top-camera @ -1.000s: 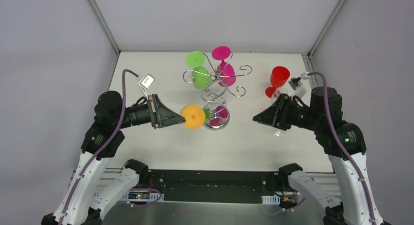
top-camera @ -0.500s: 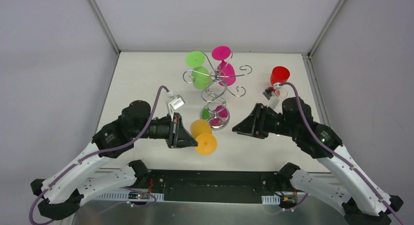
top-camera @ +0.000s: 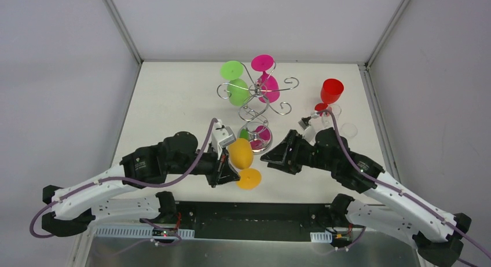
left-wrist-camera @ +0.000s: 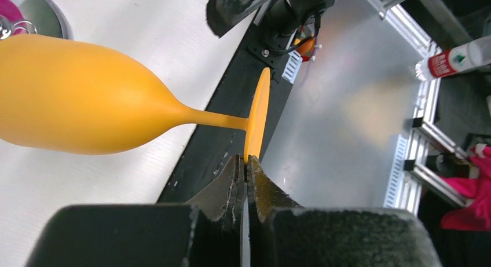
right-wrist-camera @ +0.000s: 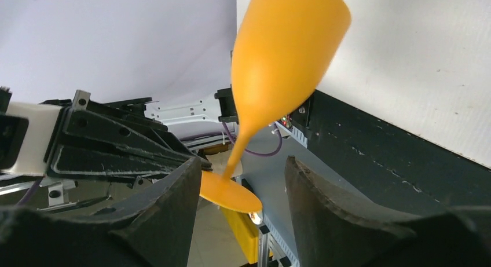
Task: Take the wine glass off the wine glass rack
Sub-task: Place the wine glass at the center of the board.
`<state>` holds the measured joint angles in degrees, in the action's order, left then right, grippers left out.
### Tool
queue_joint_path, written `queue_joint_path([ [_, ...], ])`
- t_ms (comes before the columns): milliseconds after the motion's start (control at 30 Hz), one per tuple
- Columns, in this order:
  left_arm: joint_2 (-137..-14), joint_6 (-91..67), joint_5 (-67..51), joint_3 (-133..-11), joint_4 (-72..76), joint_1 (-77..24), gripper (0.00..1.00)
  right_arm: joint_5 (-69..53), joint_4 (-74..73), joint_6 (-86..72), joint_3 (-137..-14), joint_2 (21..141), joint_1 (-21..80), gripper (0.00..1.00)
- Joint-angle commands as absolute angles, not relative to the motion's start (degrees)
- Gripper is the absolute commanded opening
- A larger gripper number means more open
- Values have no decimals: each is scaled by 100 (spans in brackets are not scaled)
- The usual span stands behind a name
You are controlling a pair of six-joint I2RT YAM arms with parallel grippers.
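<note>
The orange wine glass [top-camera: 241, 153] is off the wine glass rack [top-camera: 255, 93] and lies tilted in the air near the table's front edge. My left gripper [top-camera: 230, 175] is shut on the rim of its round foot [left-wrist-camera: 257, 116], pinching it edge-on. The bowl [left-wrist-camera: 75, 99] points back toward the rack's mirrored base [top-camera: 259, 138]. My right gripper [top-camera: 267, 158] is open just right of the glass. In the right wrist view the stem and foot [right-wrist-camera: 228, 191] show between its fingertips [right-wrist-camera: 173, 197] without touching them.
A green glass [top-camera: 236, 87] and a pink glass [top-camera: 267, 84] hang upside down on the rack. A red glass [top-camera: 330, 92] stands on the table at the back right. The table's black front edge [top-camera: 255, 204] runs just below the orange glass.
The left arm has carried the orange glass from beside the rack's base toward the near edge and tipped it over. The right arm has moved left to it, and its jaws have widened.
</note>
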<state>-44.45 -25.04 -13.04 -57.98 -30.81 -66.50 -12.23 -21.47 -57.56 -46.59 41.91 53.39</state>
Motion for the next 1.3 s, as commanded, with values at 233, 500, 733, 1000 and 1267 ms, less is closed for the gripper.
queue_joint_path([
  [233, -4879, -1500, 233, -6258, -3080, -7877, 0, -1023, -940, -6398, -4388, 4470, 5887, 59],
  [500, -5022, -1269, 651, -6434, -3190, -8255, 0, -1088, -784, -6508, -4214, 4554, 6187, 59],
  [733, -5100, -1131, 751, -6559, -3190, -8437, 0, -996, -577, -6585, -4203, 4731, 6507, 57],
  [1000, -5281, -1008, 913, -6615, -3190, -8701, 0, -1028, -275, -6693, -4210, 4927, 6668, 47],
  [1267, -5194, -998, 971, -6558, -3182, -8754, 0, -947, -216, -6745, -4134, 4840, 6756, 24],
])
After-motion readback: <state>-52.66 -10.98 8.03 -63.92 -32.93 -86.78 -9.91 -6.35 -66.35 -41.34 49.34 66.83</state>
